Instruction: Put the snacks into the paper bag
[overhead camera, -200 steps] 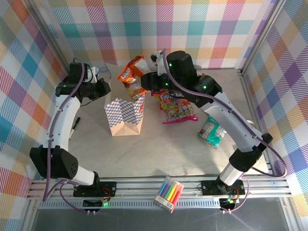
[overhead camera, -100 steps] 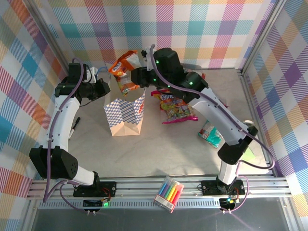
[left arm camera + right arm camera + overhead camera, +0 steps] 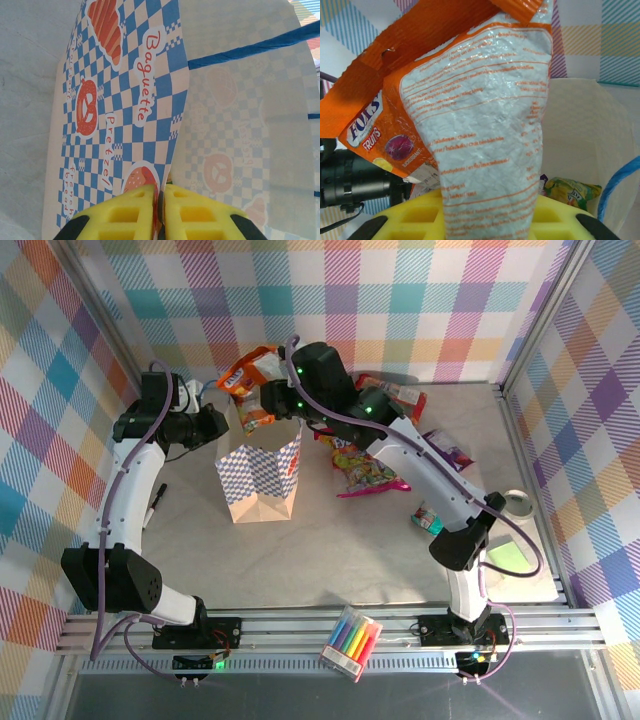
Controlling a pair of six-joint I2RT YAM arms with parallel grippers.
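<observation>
The right gripper (image 3: 490, 220) clenches an orange packet (image 3: 470, 125) reading "FOX'S FRUITS" (its small back print is unreadable) above the open paper bag (image 3: 125, 100). The bag is lettered "Baguette", "Pretzel" and "french bread", and the left gripper (image 3: 161, 210) pinches its far-left rim.

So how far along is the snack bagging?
Done: one green-yellow packet lies inside the paper bag. In hand: the right gripper holds an orange packet at the bag's mouth, while the left gripper pinches the rim. Remaining: the candy packet, red packet, purple packet and teal packet on the table.
</observation>
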